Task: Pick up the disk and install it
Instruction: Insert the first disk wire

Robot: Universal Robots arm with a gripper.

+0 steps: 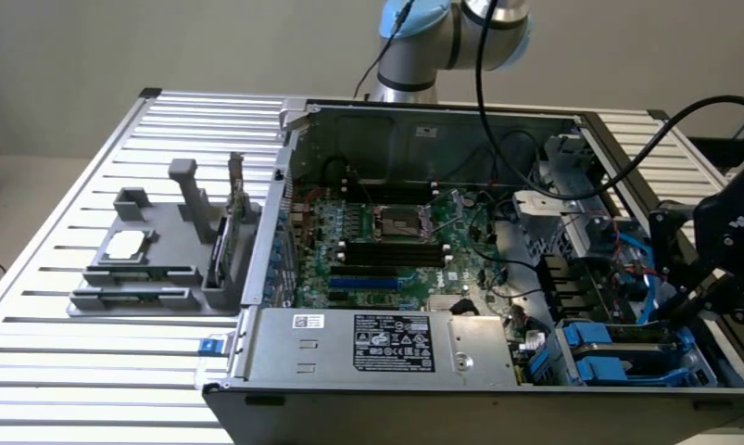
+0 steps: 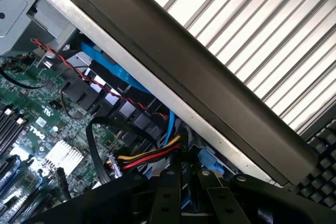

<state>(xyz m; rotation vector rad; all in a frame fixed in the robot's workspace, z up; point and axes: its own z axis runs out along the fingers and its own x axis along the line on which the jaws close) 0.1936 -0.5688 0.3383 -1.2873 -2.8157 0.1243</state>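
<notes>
Computer case [image 1: 276, 222], open on top, stands on a slatted metal table [image 1: 50, 371] and is the main container of the scene. Inside it, a green motherboard [image 1: 384, 236] covers the middle. A silver power supply [image 1: 384, 343] with a printed label lies along the near wall. The disk [image 1: 619, 357] sits low in the near corner of the case, at the exterior view's right, with its dark top framed by the blue carrier.

The black gripper [image 1: 671, 313] reaches over the case wall on that side and hangs just above the far end of the disk. It is nearly closed, but I cannot tell whether it touches the disk.

On the table at the exterior view's left, well apart from the case, stands a grey fixture [image 1: 149, 278]. It holds a small square chip [image 1: 127, 244] lying flat and a narrow card [image 1: 238, 199] standing upright.

Around the gripper the space is crowded. In the wrist view a blue flat cable [image 2: 113, 69], a twisted red-and-black wire [image 2: 79, 69] and a bundle of yellow, red and black wires [image 2: 152, 156] run close to it, under the dark edge of the case wall. A silver heat sink [image 2: 63, 156] sits on the board beyond them. In the exterior view a black cable [image 1: 481, 102] hangs from the robot arm [image 1: 452, 32] down across the case.
</notes>
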